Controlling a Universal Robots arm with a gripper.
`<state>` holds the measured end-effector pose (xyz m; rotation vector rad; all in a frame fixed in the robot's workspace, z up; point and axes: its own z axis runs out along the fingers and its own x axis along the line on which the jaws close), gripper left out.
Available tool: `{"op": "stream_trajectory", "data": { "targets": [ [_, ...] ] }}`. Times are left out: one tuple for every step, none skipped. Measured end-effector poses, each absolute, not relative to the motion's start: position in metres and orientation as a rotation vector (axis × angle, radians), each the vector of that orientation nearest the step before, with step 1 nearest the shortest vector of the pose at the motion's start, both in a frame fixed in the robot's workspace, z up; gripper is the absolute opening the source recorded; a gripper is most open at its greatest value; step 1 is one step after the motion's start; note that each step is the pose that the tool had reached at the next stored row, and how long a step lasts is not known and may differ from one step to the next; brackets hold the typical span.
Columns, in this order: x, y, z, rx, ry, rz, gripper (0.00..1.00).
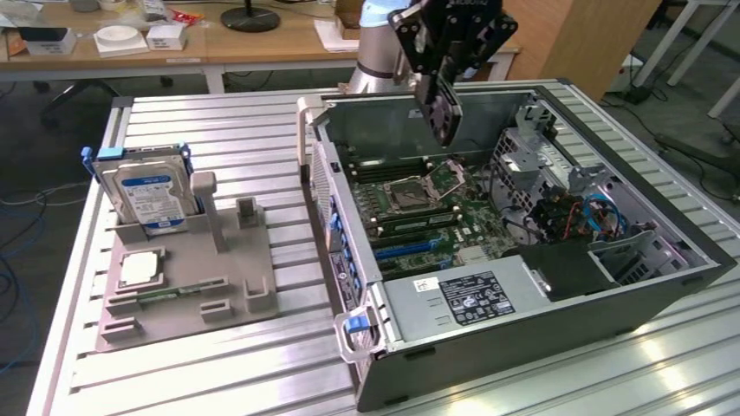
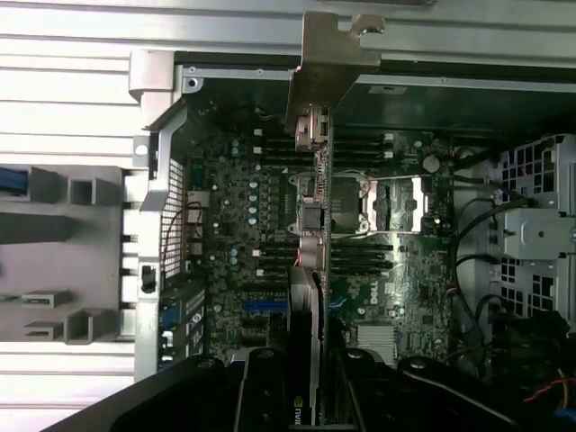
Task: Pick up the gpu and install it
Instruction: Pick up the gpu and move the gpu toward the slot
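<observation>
Wooden desk [image 1: 231, 48] and cabinet [image 1: 590, 35] behind, dark grey floor [image 1: 35, 156]

The gpu [image 1: 445, 121] hangs over the case [image 1: 521, 342] (the gripper [image 1: 442, 87] clasps its top). A holder [image 1: 173, 325] lies at the exterior view's left.

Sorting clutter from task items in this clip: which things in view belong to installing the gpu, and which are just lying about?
In the job:
- gpu, held by the gripper above the open computer case
- motherboard inside the case

Lying about, on the exterior view's left:
- hard drive
- memory stick
- grey holder they sit in
</observation>
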<state>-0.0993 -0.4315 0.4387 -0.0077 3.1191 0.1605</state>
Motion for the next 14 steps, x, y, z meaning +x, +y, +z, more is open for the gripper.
{"op": "stream_trajectory", "data": {
  "targets": [
    [-0.096,-0.432,0.439,-0.007,3.119,0.162,0.27],
    [-0.093,-0.432,0.439,-0.007,3.119,0.163,0.27],
    [-0.09,-0.431,0.439,-0.006,3.119,0.164,0.27],
    [-0.087,-0.431,0.439,-0.006,3.119,0.166,0.27],
    [-0.084,-0.431,0.439,-0.006,3.119,0.167,0.27],
    [-0.081,-0.432,0.439,-0.006,3.119,0.168,0.27],
    [-0.078,-0.432,0.439,-0.005,3.119,0.169,0.27],
    [-0.074,-0.431,0.439,-0.005,3.118,0.17,0.27],
    [-0.071,-0.431,0.439,-0.005,3.118,0.172,0.27],
    [-0.067,-0.431,0.439,-0.005,3.118,0.173,0.27],
    [-0.064,-0.432,0.439,-0.004,3.118,0.174,0.27],
    [-0.061,-0.432,0.438,-0.004,3.118,0.175,0.27],
    [-0.058,-0.432,0.438,-0.003,3.118,0.177,0.27],
    [-0.055,-0.432,0.438,-0.003,3.118,0.178,0.27]
  ]
}}
